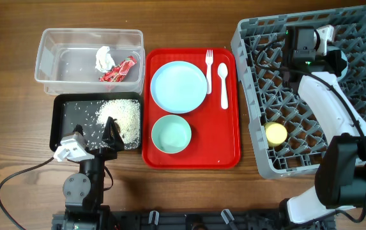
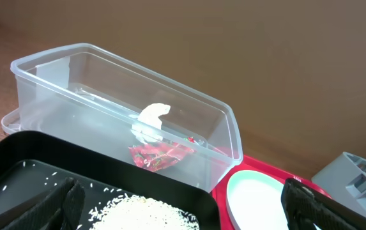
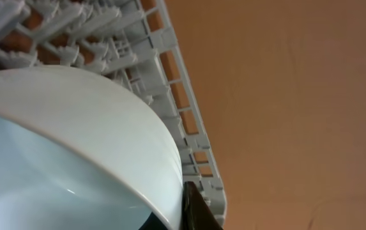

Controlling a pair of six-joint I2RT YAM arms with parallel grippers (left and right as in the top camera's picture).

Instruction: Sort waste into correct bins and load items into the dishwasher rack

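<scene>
My right gripper (image 1: 296, 48) is over the far part of the grey dishwasher rack (image 1: 246, 96) and is shut on the rim of the light blue bowl (image 3: 74, 140), with rack pegs (image 3: 138, 45) just behind it. The arm hides part of the bowl in the overhead view. A yellow cup (image 1: 275, 133) sits in the rack. My left gripper (image 1: 110, 131) is open and empty above the black tray (image 1: 68, 112) of white rice (image 1: 122, 115). The clear tub (image 1: 48, 57) holds the white tissue (image 1: 104, 59) and red wrapper (image 1: 119, 70).
The flat red serving tray (image 1: 230, 128) lies between the bins and the rack. It carries the light blue plate (image 1: 178, 86), the pale green bowl (image 1: 171, 134), the white fork (image 1: 209, 70) and the spoon (image 1: 223, 83). A black cable (image 1: 16, 179) runs along the front left.
</scene>
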